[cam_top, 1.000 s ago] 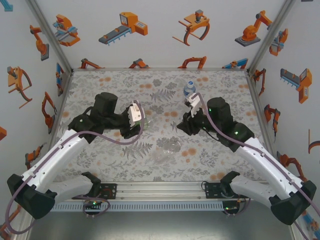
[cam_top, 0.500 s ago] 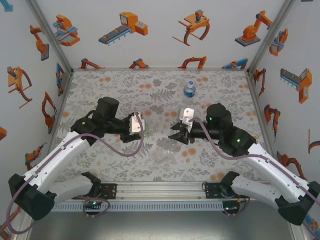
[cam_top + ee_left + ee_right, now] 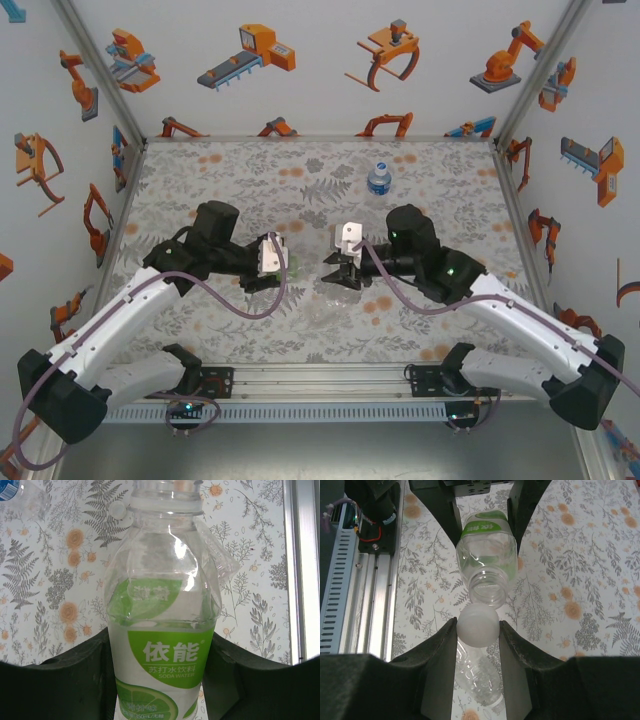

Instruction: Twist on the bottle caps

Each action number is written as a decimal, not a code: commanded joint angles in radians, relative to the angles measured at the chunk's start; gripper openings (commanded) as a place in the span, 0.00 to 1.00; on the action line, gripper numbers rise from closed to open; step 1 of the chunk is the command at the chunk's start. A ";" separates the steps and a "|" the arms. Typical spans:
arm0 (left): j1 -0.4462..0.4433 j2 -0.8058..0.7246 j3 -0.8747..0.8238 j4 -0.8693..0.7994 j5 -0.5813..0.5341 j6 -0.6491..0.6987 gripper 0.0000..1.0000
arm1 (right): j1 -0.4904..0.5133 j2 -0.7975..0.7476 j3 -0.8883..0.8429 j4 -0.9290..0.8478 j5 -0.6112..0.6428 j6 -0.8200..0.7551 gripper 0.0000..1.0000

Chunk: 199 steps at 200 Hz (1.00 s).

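The left tool (image 3: 281, 262) is clamped on the body of the green-labelled soda-water bottle (image 3: 162, 630), its fingers pressing in on either side of the label. The bottle lies on its side in that grip. Its long axis runs across the bench (image 3: 220, 180) from the robot's left to its right, and the uncapped neck points at the other arm.

The right tool (image 3: 335, 274) is closed on a white cap (image 3: 478, 625), pinched between its two fingers. In the right wrist view the cap sits just in front of the bottle's open mouth, very near the rim. Whether they are touching cannot be told. The cap's centre is slightly to one side of the mouth's centre, and the bottle's axis looks a little tilted against the line of the tool.

The coming move turns on that small offset. The cap has to come square onto the neck along the bottle's own axis before any turning will catch the thread, or it may seat crooked. The right arm carries the cap and is the one to close the gap, while the left arm serves as the holder.

A colourless bottle (image 3: 481, 682) lies on the floral mat (image 3: 580, 570) under the right tool, and a blue-labelled bottle (image 3: 378, 178) stands upright well behind both tools
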 commanded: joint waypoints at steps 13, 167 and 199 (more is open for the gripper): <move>-0.005 -0.020 -0.007 0.005 0.042 0.026 0.00 | 0.032 0.028 0.049 0.068 -0.004 -0.019 0.16; -0.005 -0.024 -0.008 -0.004 0.095 0.040 0.00 | 0.042 0.074 0.091 -0.030 0.012 -0.166 0.13; -0.006 -0.014 -0.003 -0.013 0.112 0.047 0.00 | 0.044 0.104 0.126 -0.082 -0.025 -0.276 0.10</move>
